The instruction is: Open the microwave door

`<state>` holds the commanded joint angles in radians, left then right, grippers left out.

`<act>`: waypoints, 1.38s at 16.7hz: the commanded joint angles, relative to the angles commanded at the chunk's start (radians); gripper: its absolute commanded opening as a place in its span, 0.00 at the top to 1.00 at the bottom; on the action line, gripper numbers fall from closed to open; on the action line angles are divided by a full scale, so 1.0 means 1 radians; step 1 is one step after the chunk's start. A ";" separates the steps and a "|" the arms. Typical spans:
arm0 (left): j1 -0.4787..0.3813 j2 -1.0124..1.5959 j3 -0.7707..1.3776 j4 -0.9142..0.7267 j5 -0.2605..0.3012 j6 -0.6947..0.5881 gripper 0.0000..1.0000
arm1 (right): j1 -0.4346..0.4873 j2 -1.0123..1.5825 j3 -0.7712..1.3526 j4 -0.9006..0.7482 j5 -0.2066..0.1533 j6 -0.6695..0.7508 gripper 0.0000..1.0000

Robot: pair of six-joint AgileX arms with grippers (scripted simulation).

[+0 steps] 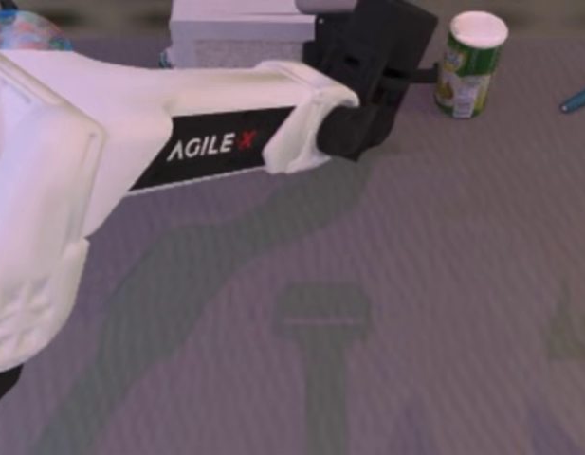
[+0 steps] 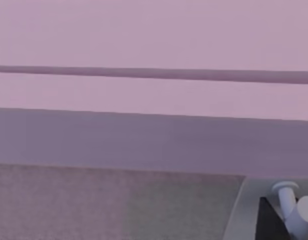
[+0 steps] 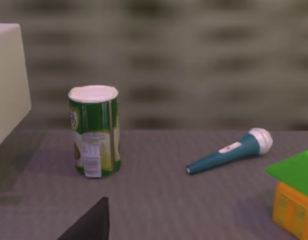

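The small white boxy microwave (image 1: 240, 33) sits at the far edge, left of centre. Your left gripper (image 1: 382, 71) is against its right end; I cannot tell its grip. A slip could knock the green white-lidded can (image 1: 469, 66) just right.

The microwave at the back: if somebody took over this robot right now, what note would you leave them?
Left arm: stretched across the table to the microwave at the back edge; its pincer is at the front, fingers hidden.
Right arm: out of the top view, seemingly idle, its camera facing the green can.
Door: cannot tell whether it has begun to open.
Left to do: confirm the grip, then swing the door open.
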<state>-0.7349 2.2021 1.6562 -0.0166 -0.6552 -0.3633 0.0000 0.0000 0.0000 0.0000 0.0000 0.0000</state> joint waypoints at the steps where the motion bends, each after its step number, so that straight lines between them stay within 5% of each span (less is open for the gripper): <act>1: 0.000 0.000 0.000 0.000 0.000 0.000 1.00 | 0.000 0.000 0.000 0.000 0.000 0.000 0.00; 15: -0.010 0.026 0.033 -0.034 0.017 -0.012 1.00 | 0.000 0.000 0.000 0.000 0.000 0.000 0.00; 23: 0.015 0.245 0.545 -0.560 0.141 -0.096 1.00 | 0.000 0.000 0.000 0.000 0.000 0.000 0.00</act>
<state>-0.7196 2.4470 2.2011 -0.5769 -0.5145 -0.4591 0.0000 0.0000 0.0000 0.0000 0.0000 0.0000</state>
